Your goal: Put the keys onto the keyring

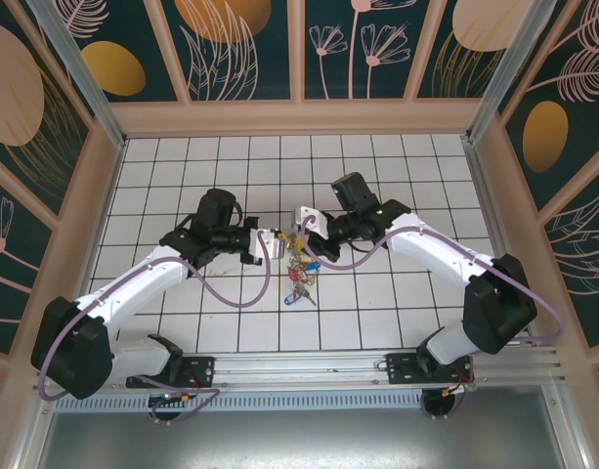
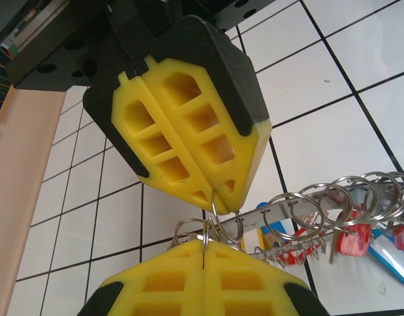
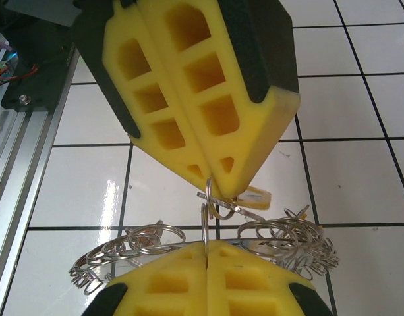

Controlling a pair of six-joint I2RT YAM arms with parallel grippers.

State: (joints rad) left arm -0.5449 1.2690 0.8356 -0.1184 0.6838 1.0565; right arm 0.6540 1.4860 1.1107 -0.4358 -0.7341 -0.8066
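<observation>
Two white robot arms reach forward from their bases and meet tip to tip between them. The left arm [image 1: 133,283] slants forward and to the right, while the right arm [image 1: 441,249] slants forward and to the left. Each has a bent elbow and a black wrist turned inward. The left pincer [image 1: 276,241] and right pincer [image 1: 302,222] are both clamped fully closed, their yellow fingers [image 2: 165,283] pressed flat together. The two tips face each other, very near
</observation>
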